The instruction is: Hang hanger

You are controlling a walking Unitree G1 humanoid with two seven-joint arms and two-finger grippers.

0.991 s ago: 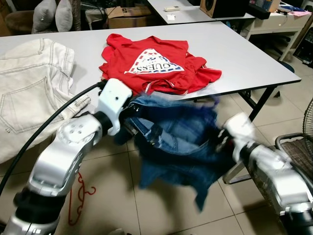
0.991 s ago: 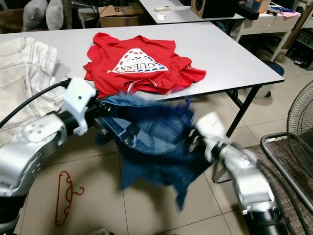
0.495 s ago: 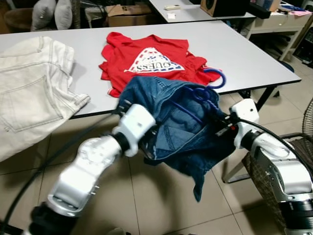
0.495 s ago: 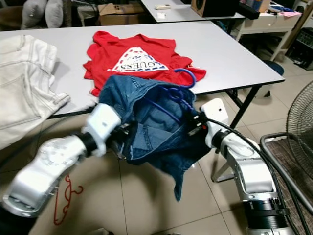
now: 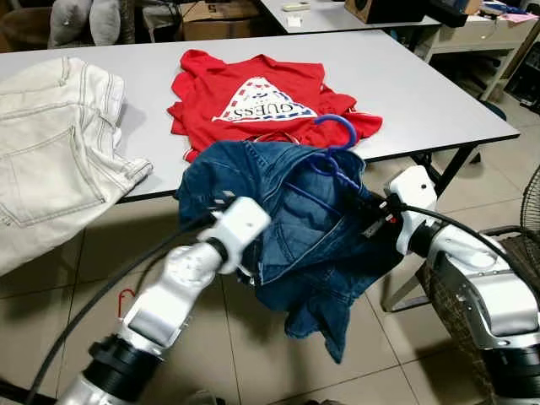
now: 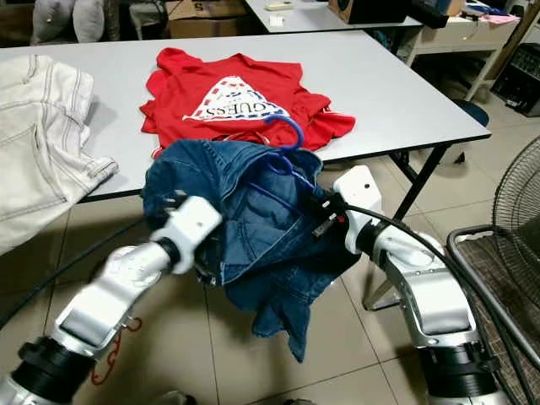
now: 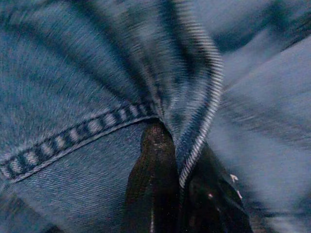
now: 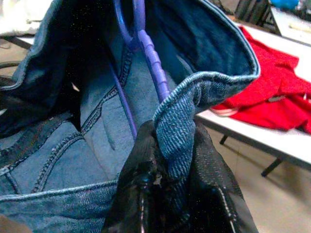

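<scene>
A blue denim garment is pinched at its edge between the left gripper (image 7: 180,194) and the right gripper (image 8: 175,170), each clamped on the denim. A blue hanger (image 5: 333,148) is lodged inside the garment between the two grippers, its hook poking up above them.

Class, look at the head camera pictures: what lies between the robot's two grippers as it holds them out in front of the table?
In the left eye view, the blue denim garment spans from left gripper to right gripper, each pinching its edge, with the blue hanger inside, hook sticking up.
</scene>
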